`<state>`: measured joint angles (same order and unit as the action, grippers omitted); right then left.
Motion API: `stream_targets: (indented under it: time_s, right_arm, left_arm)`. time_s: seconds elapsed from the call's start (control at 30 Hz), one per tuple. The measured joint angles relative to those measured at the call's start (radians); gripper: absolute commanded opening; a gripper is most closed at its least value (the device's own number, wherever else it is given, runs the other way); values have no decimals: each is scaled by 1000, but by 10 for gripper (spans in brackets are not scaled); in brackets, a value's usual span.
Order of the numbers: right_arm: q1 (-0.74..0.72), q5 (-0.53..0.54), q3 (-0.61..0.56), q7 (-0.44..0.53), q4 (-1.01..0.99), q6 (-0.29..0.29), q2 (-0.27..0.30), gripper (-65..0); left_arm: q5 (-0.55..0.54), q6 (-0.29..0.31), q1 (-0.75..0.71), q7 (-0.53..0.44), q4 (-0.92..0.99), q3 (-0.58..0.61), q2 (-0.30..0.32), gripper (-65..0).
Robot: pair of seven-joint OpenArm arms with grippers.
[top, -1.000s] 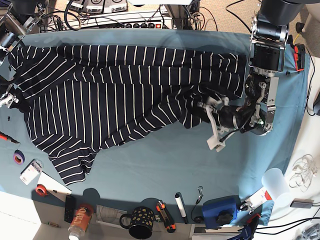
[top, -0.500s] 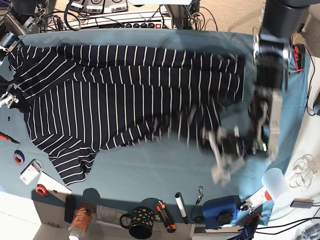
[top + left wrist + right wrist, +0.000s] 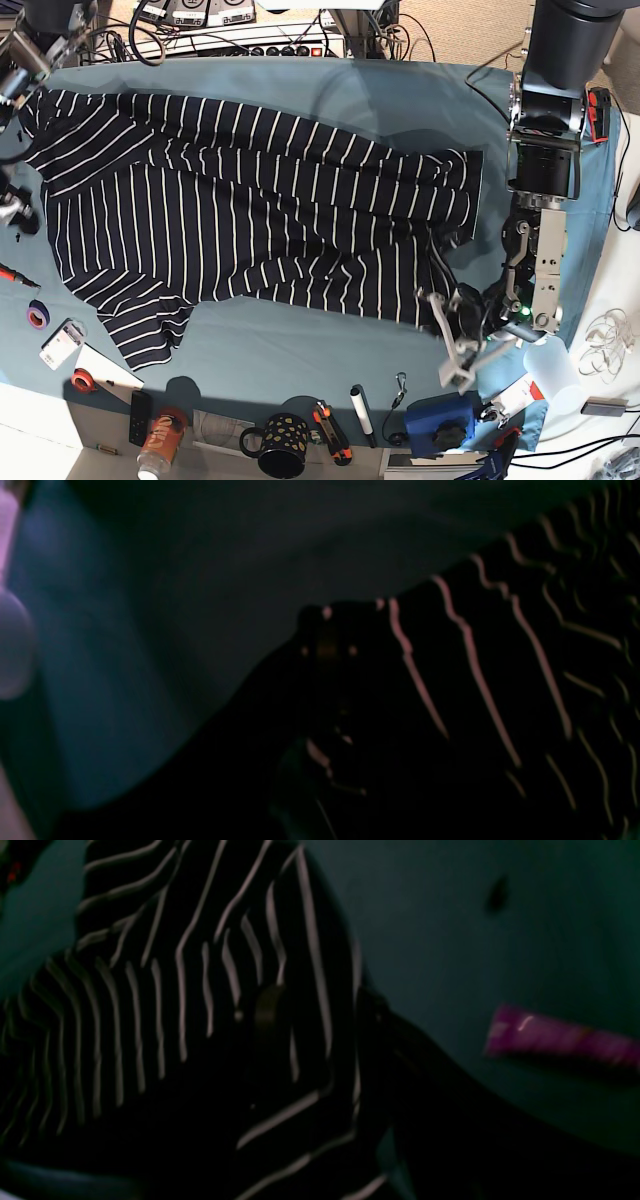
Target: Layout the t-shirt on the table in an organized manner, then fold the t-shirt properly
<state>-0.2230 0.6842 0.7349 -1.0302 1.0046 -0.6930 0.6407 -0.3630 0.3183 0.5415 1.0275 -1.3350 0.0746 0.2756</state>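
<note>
Principal risk: the t-shirt point(image 3: 250, 210) is being drawn toward the near right of the surface point(image 3: 330, 345) by one corner only. A pull continued from that single point is likely to skew the garment further, deepen the diagonal creases already running across it, or drag the hem over the tools along the near edge (a spotted mug point(image 3: 277, 446) and a marker point(image 3: 361, 414) lie close by). A slip is also possible, since only a small fold of cloth appears to be caught.

Left end effector point(image 3: 447, 318): pressed together and pinching the lower right corner of the t-shirt; its wrist view shows striped cloth bunched directly in front of the lens, though the picture is dark and blurred.

Right end effector point(image 3: 20, 215): sits at the far left edge of the garment in the base view. Its wrist view shows striped fabric close up, but whether it grips the cloth or stands apart cannot be told.

Condition of the t-shirt: dark with thin white stripes, lying across the upper and middle part of the teal surface, mostly spread but not flat. One sleeve point(image 3: 140, 330) juts toward the near left. Layout is judged incomplete; folding has not begun.
</note>
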Motion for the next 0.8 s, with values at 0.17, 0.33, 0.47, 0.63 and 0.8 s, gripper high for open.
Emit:
stream_targets:
  time_s: [0.17, 0.33, 0.47, 0.63, 0.8]
  right_arm:
    - [-97, -111, -18, 100, -2, 15, 2, -431]
    - [-116, -194, -151, 175, -2, 57, 4, -431]
    - [-114, -261, -302, 206, -2, 133, 2, -431]
    - [-115, -316, -363, 218, -2, 148, -29, -431]
    - [-113, -324, -364, 217, -2, 148, -92, -431]
  left_arm:
    - [14, 0, 0, -34, 0, 0, 27, -650]
    - [6, 0, -1, -35, 0, 0, 29, -650]
    - [-23, 0, -1, -42, 0, 0, 29, -650]
    - [-21, -1, -1, -48, 0, 0, 29, -430]
    - [-23, -79, 0, -35, 0, 0, 29, -319]
